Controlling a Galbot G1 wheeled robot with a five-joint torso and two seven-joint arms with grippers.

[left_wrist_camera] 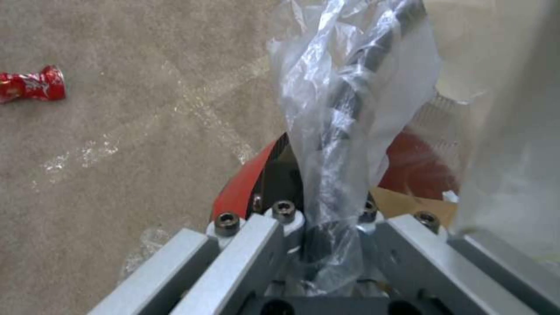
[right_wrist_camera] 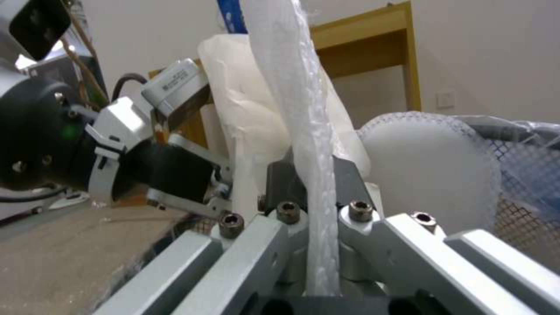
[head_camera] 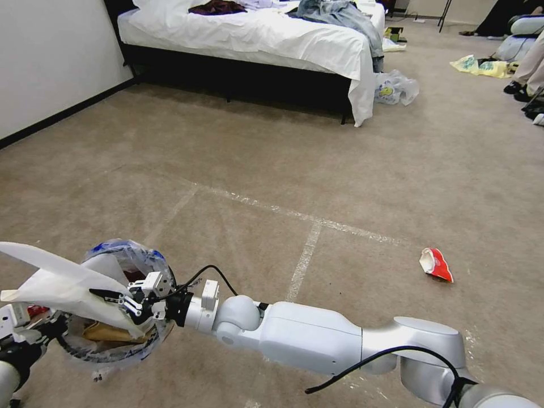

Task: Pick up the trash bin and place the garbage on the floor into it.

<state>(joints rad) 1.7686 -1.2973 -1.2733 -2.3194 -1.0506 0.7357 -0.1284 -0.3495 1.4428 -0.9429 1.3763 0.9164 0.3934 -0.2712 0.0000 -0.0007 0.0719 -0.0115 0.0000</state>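
Head view – taped beige carpet [head_camera: 351, 164], white bed [head_camera: 255, 34]; left gripper [left_wrist_camera: 315, 245] pinches bin liner [left_wrist_camera: 344, 87], right gripper [right_wrist_camera: 318, 258] a slipper [right_wrist_camera: 303, 109]

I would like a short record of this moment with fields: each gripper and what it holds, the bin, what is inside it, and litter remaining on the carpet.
left gripper: at the trash bin's rim, shut on the rim and its plastic liner
right gripper: over the bin's mouth, shut on a white slipper
trash bin: black mesh, lined with a clear bag, held beside the robot's left
bin contents: brown paper bag
litter remaining: one crushed red paper cup on the floor to the right, and one crushed red can elsewhere on the floor
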